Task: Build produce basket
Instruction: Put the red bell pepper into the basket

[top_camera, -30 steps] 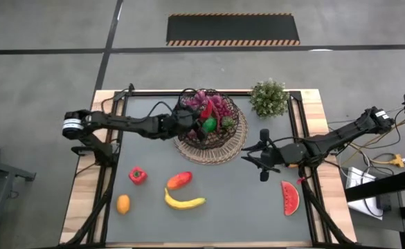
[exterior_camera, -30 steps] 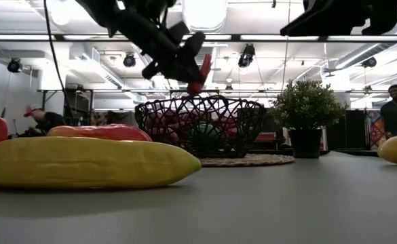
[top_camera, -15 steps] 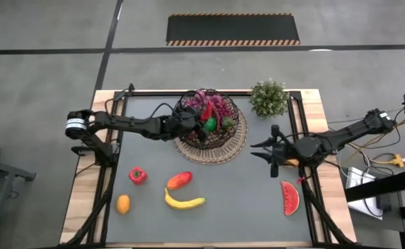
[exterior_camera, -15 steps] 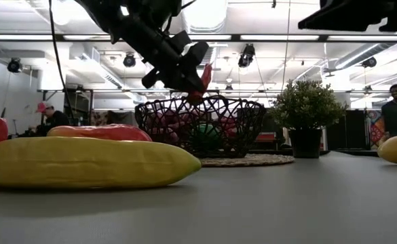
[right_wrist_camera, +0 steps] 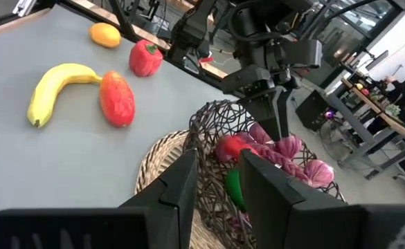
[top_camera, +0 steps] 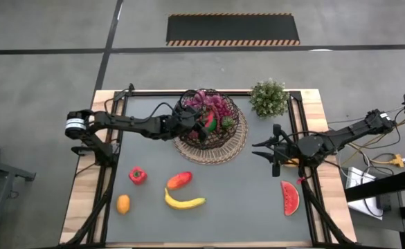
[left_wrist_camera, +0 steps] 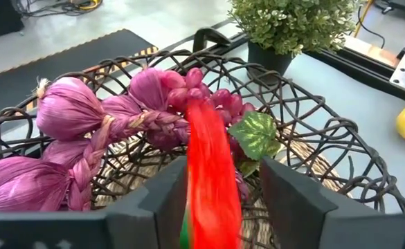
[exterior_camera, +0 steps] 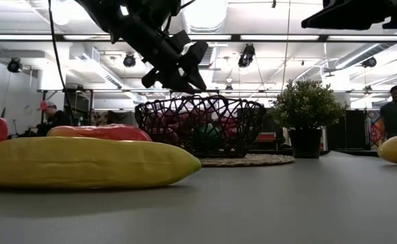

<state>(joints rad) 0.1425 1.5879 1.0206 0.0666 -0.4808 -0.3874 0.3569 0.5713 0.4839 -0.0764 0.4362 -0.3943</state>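
Basket (top_camera: 219, 138) sat at the counter's (top_camera: 244, 187) far middle on its mat; above it we saw the left gripper (left_wrist_camera: 212, 190) with a long red pepper (left_wrist_camera: 209, 173) between its spread fingers, seemingly loose. Right gripper (top_camera: 271, 153) hovered beside the basket, fingers narrowly parted, holding nothing. Banana (top_camera: 183, 201) lay well apart.

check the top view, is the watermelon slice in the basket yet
No, the watermelon slice lies on the table near the right arm, well apart from the basket.
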